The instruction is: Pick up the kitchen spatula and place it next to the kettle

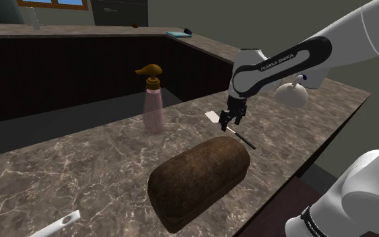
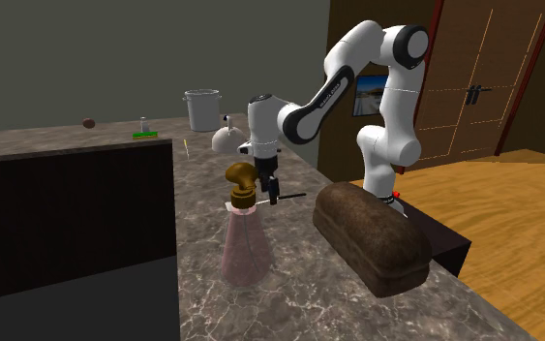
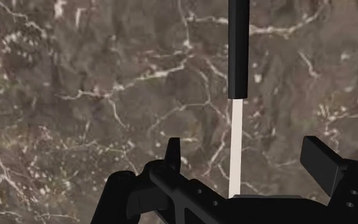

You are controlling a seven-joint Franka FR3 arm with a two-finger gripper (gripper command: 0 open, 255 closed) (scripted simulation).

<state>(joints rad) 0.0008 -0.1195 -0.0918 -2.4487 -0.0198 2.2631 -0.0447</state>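
Black two-finger gripper (image 3: 245, 150) hung open, unclenched, straddling a thin white-shafted spatula with round black handle (image 3: 237, 57). It lay flat on glossy veined brown marble counter (image 3: 75, 95), apart from rounded white kettle (image 1: 292, 94).

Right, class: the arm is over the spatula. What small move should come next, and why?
Probably sink straight down a little before gripping. The fingers stand open astride the spatula, not touching it, and they seem to sit just above the counter.
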